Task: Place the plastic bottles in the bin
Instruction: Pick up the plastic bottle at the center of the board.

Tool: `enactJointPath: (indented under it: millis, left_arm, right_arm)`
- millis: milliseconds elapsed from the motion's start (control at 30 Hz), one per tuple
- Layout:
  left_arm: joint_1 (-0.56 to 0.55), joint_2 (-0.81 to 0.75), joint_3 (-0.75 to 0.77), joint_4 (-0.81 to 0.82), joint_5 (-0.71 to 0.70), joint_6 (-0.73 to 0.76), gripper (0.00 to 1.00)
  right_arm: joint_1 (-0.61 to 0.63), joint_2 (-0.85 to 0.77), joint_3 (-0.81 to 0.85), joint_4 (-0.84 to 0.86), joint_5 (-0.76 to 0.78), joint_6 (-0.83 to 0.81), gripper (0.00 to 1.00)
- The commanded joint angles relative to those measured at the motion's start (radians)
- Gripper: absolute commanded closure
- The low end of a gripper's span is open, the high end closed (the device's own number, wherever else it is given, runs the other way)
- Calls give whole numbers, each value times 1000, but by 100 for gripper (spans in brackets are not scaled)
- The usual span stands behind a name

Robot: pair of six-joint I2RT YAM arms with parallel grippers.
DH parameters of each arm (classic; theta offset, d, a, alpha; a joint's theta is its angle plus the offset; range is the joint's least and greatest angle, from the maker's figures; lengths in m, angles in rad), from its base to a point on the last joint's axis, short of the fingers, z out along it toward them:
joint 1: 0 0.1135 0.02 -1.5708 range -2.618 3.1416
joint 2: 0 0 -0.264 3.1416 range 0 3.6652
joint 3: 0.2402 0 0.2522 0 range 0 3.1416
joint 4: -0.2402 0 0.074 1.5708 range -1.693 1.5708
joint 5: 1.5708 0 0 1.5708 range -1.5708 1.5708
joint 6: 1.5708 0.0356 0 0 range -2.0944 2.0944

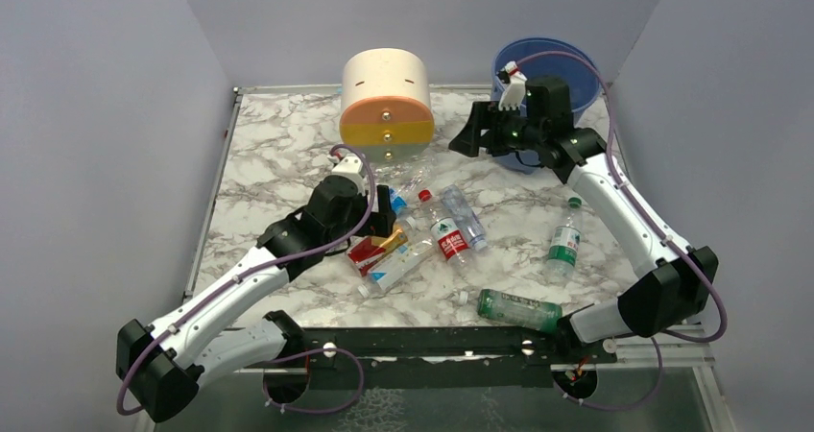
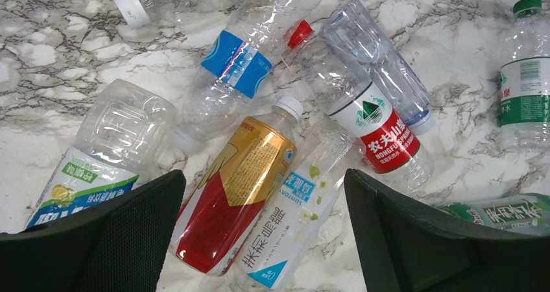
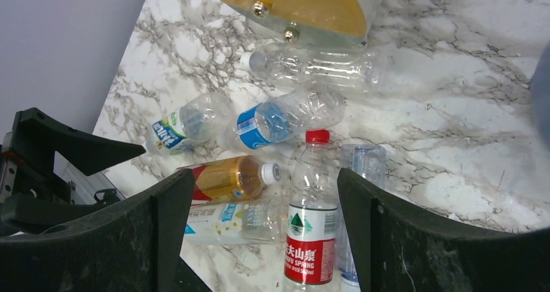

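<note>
Pickup seems next: left gripper, wide, empty, needs lowering onto gold-labelled bottle; right gripper gapes empty beside blue bin.

white-and-black arms, purple cables, maybe a green light.

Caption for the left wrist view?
Open black left gripper above scattered see-through plastic bottles on the marble-patterned table.

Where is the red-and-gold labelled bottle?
In the left wrist view, the red-and-gold bottle lies on the table, framed by the fingers of the open left gripper, against a white-labelled bottle.
</note>
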Motion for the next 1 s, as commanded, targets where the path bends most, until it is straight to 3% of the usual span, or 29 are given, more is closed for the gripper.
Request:
enactJointPath:
  millis: [0,400,700,767,967]
  left_arm:
    - [3,-66,-39,-22,29,-41,1]
    - [3,-94,-87,-65,-9,-107,1]
    - [5,-27,-61,-61,-5,-66,1]
    - [6,-13,-57,-60,-5,-61,1]
    - [29,14,-56,-46,22,-34,1]
  right_arm:
    - [24,-5,-25,43,-10,-9,16]
    - [70,40,-170,158,-83,10,16]
    - [97,82,-234,221,-127,44,15]
    - [99,85,-237,217,-120,42,0]
    - [100,66,-222,186,-96,23,1]
